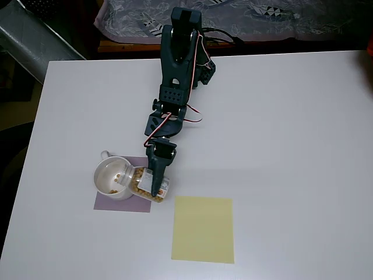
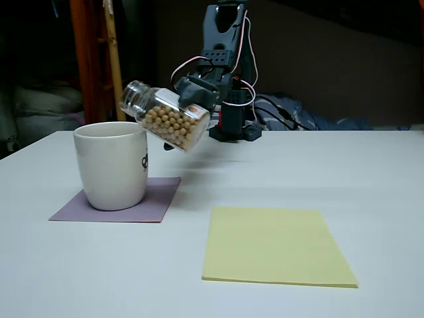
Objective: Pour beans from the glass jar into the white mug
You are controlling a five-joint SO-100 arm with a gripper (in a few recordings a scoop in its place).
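Observation:
The white mug point(image 1: 111, 178) point(image 2: 111, 165) stands on a purple mat, with a few tan beans point(image 1: 118, 175) lying on its bottom. The glass jar point(image 1: 148, 185) point(image 2: 165, 119) hangs tilted beside and above the mug, its mouth toward the mug's rim and higher than its base in the fixed view. Many tan-yellow beans point(image 2: 173, 126) fill the jar's lower part. My gripper point(image 1: 157, 181) point(image 2: 192, 99) is shut on the glass jar, a dark finger lying across the jar's top in the overhead view.
A purple mat point(image 1: 137, 204) point(image 2: 159, 199) lies under the mug. A yellow sheet point(image 1: 203, 228) point(image 2: 271, 245) lies flat to the right of it. The arm's base point(image 1: 186, 58) stands at the table's far edge, with cables and cloth behind it.

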